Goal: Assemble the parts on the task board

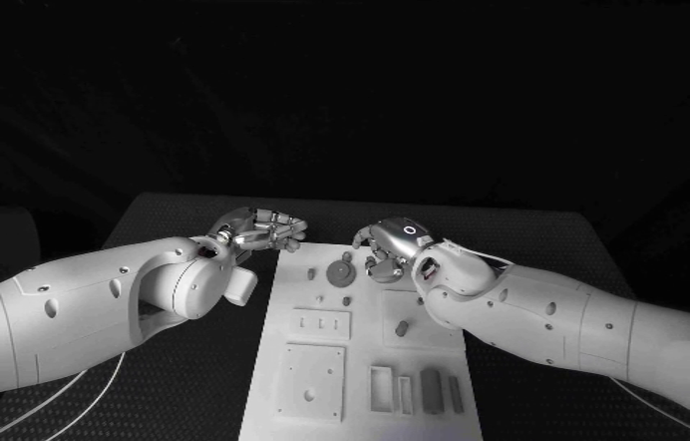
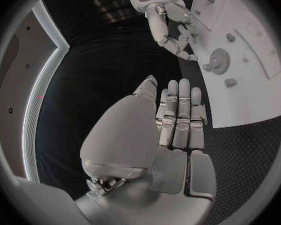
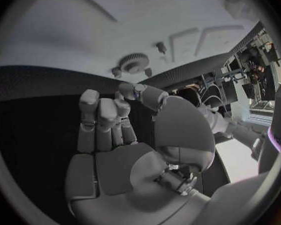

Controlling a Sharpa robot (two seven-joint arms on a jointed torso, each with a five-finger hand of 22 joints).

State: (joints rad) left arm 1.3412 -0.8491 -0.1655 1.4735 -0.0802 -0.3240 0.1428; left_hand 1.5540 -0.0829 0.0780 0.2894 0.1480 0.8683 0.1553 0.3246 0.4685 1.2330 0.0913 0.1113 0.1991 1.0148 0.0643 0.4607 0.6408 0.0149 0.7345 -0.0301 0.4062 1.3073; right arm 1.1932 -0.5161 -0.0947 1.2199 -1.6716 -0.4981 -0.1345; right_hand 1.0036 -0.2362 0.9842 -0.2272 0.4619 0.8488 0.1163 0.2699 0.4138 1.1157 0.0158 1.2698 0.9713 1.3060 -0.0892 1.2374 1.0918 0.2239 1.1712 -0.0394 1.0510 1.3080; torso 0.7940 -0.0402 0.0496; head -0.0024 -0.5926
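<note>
Where head view hides: left hand (image 2: 178, 117) empty.

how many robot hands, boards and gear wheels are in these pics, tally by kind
robot hand: 2, left and right
task board: 1
gear wheel: 1
total: 4

Head camera looking down, wrist fisheyes close behind hands, sharing task board (image 1: 360, 361)
</note>
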